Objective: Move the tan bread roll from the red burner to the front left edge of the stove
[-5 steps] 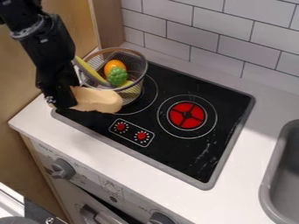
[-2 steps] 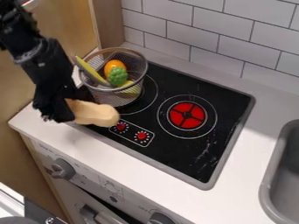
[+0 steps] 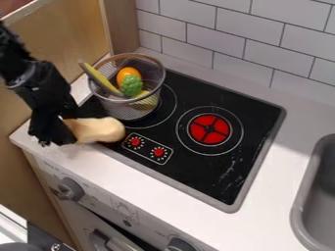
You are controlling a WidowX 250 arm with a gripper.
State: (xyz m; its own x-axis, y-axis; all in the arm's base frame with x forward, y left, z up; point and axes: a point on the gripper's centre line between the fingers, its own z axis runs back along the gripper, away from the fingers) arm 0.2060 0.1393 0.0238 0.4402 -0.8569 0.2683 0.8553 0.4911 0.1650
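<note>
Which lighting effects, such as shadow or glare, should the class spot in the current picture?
Camera view: the white countertop is brightest along the front, greyer beside the tiled wall; the sink is darker inside; pale streaks on the black cooktop may be scuffs or glare.

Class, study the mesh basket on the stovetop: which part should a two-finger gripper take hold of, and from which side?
Judging by its shape, I'd pinch the basket by its rim on the picture's right, from above, one finger inside, one outside. It stands upright with a thin edge there, while the long yellow piece leans over the rim's left side.
</note>
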